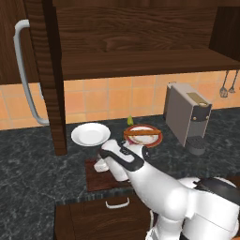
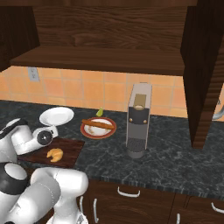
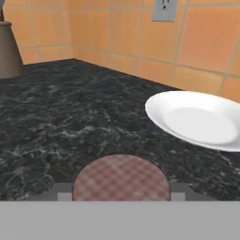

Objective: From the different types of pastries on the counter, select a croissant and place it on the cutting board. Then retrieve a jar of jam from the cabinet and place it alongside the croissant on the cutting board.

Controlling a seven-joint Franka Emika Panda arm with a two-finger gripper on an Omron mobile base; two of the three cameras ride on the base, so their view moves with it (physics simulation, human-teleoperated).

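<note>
The pincer grips the jar of jam by its sides, low over the cutting board. The croissant lies on that board, on the dark worktop. A white plate sits just beyond.

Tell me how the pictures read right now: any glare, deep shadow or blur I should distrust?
Left base view: even light, no glare; the open cabinet is dim inside. Right base view: the croissant on the cutting board is clear, with soft edges. Hand view: the white plate is sharp, but the round plaid lid between the gripper's fingertips is blurred.
</note>
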